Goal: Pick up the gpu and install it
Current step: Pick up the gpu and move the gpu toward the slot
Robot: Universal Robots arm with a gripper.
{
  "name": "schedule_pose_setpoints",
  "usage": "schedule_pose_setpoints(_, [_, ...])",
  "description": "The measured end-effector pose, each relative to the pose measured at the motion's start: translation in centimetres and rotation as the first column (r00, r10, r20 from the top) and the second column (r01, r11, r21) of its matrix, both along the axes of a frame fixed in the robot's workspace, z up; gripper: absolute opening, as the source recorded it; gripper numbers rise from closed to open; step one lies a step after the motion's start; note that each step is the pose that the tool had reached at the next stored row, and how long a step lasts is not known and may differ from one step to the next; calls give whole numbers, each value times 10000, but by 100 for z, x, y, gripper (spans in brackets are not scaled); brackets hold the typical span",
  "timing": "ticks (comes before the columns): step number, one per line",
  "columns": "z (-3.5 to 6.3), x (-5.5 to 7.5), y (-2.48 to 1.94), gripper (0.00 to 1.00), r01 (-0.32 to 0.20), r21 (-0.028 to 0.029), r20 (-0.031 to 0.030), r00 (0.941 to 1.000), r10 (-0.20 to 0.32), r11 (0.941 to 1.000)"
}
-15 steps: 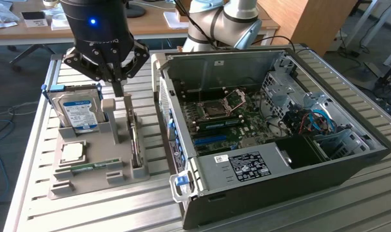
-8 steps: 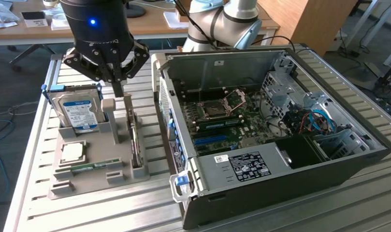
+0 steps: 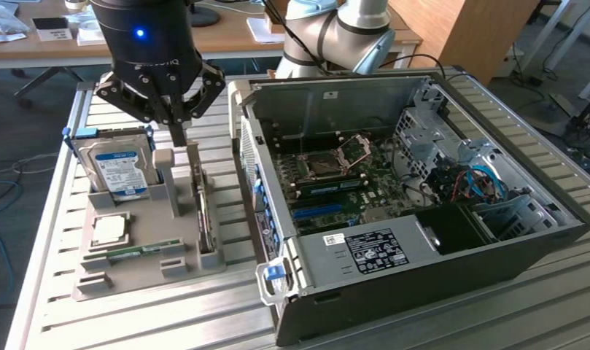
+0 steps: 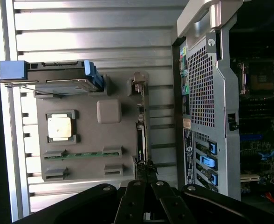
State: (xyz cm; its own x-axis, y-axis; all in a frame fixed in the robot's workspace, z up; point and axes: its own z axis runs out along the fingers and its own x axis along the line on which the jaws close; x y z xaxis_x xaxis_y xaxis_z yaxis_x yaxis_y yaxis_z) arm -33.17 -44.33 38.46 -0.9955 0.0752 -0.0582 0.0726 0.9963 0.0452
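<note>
Thin, flat green gpu (image 4: 140,137), on edge

Slatted aluminium bench (image 3: 129,321) carries a grey parts tray (image 3: 139,278) near its edge on the exterior view's left. In the tray: hard drive (image 3: 117,169) upright in a slot, processor chip (image 3: 110,230) lying flat, memory stick (image 3: 139,252) on edge. Open computer case (image 3: 324,109) lies just beside the tray, motherboard (image 3: 348,186) exposed.
</note>
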Motion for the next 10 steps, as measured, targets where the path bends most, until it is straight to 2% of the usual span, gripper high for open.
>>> schedule_pose_setpoints(3, [0,0,0,11,0,0,0,10000,0,10000])
schedule_pose_setpoints(5, [0,0,0,23,-1,0,0,10000,1,10000])
schedule_pose_setpoints(6, [0,0,0,23,-1,0,0,10000,1,10000])
schedule_pose_setpoints(8, [0,0,0,35,0,0,0,10000,0,10000])
schedule_pose_setpoints(9, [0,0,0,35,0,0,0,10000,0,10000])
schedule_pose_setpoints(10, [0,0,0,42,0,0,0,10000,0,10000])
